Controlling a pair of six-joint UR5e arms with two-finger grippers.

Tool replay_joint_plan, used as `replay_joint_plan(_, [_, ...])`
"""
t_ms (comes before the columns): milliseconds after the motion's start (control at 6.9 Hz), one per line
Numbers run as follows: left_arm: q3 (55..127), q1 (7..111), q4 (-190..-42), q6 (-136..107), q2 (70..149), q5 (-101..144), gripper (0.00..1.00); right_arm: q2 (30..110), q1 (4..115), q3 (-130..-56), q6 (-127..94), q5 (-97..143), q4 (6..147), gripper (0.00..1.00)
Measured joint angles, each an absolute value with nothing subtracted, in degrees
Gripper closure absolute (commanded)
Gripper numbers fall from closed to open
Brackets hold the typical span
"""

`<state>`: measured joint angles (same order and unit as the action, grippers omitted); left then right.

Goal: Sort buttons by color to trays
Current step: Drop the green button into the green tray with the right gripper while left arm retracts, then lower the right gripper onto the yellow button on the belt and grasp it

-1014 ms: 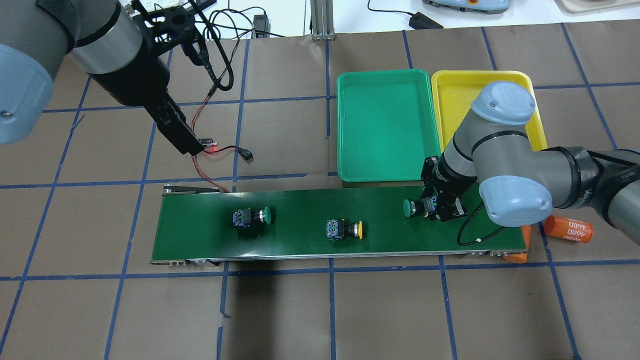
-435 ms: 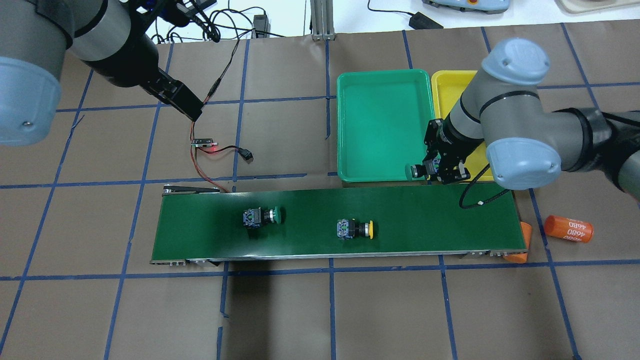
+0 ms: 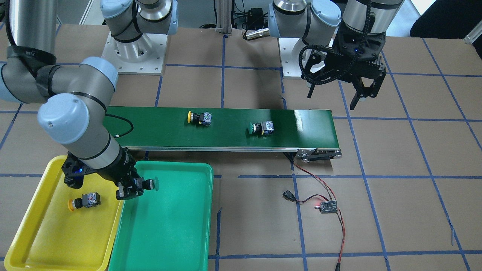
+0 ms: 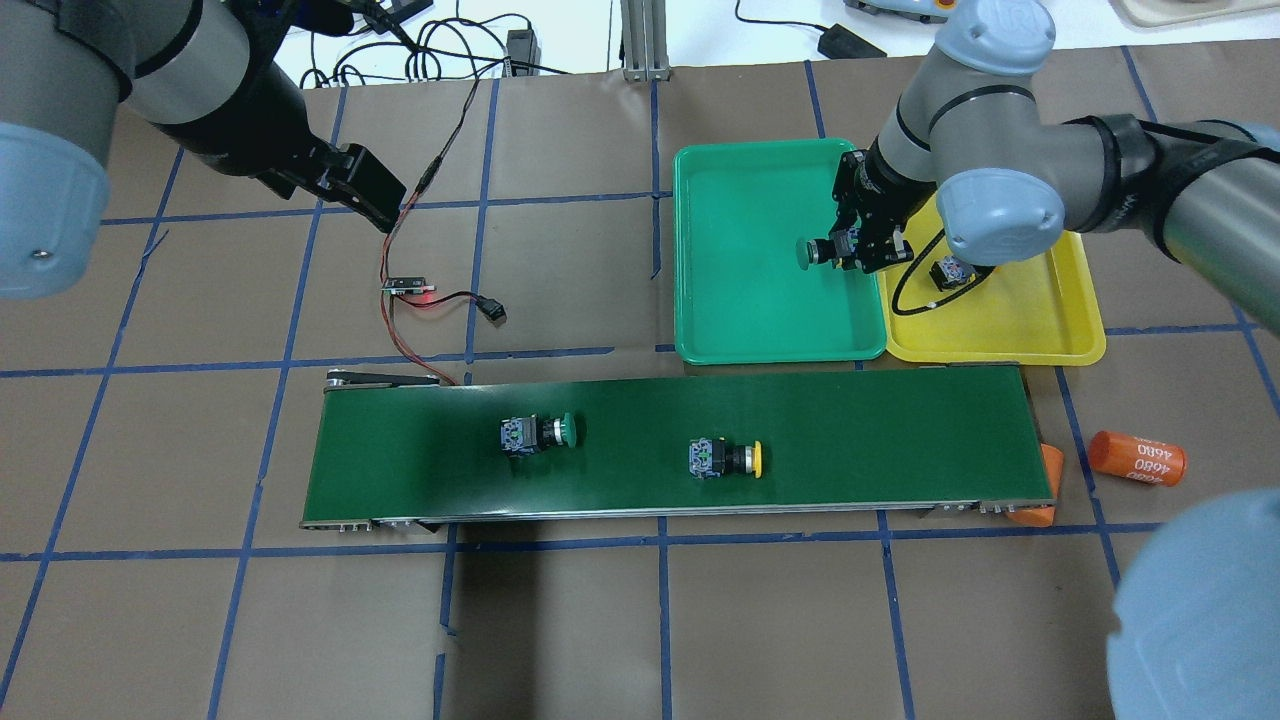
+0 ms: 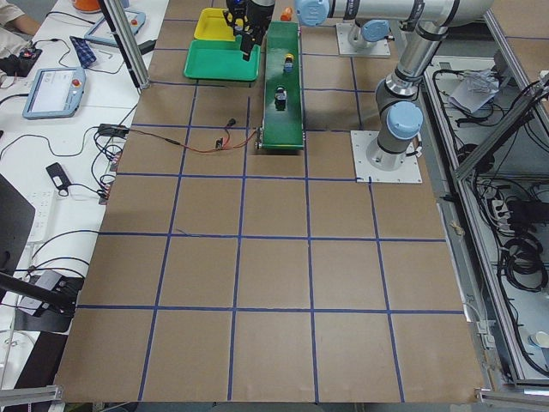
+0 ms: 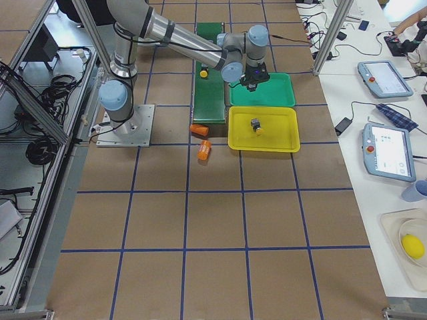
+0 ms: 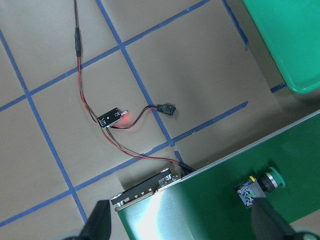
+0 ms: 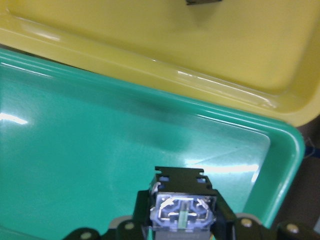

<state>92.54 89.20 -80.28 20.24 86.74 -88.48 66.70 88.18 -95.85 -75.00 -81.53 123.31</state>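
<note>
My right gripper (image 4: 862, 250) is shut on a green button (image 4: 808, 252), holding it sideways just above the right side of the green tray (image 4: 740, 320). The right wrist view shows the button's dark body (image 8: 182, 210) between the jaws over the green tray (image 8: 75, 150). A yellow button (image 3: 84, 200) lies in the yellow tray (image 3: 49, 233). On the dark green belt lie another green button (image 4: 540, 433) and a yellow button (image 4: 725, 458). My left gripper (image 3: 363, 96) hangs open and empty, above the table beyond the belt's left end.
The conveyor belt (image 4: 900, 440) runs across in front of the trays. An orange cylinder (image 4: 1135, 458) lies right of the belt, and another orange piece (image 4: 1040, 490) sits at its right end. A small circuit board (image 4: 405, 285) with red and black wires lies below the left gripper.
The right gripper lifted the green button off the belt's right end and carried it over the green tray. The two belt buttons drifted right. The left arm drew back.
</note>
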Motion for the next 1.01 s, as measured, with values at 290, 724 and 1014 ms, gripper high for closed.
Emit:
replay_joint_plan(290, [87.8, 87.1, -89.3, 17.1, 87.7, -88.4, 0.0, 62.5, 88.9, -93.1, -75.2, -81.4, 124.2, 0.0])
replay_joint_plan(724, [82.2, 86.4, -98.8, 5.0, 88.9, -88.2, 0.0, 67.7, 89.7, -94.4, -75.5, -81.6, 119.2, 0.0])
replay_joint_plan(1014, [82.5, 86.5, -99.9, 0.1, 88.1, -88.2, 0.0, 76.0, 89.8, -99.4, -76.7, -81.7, 111.6, 0.0])
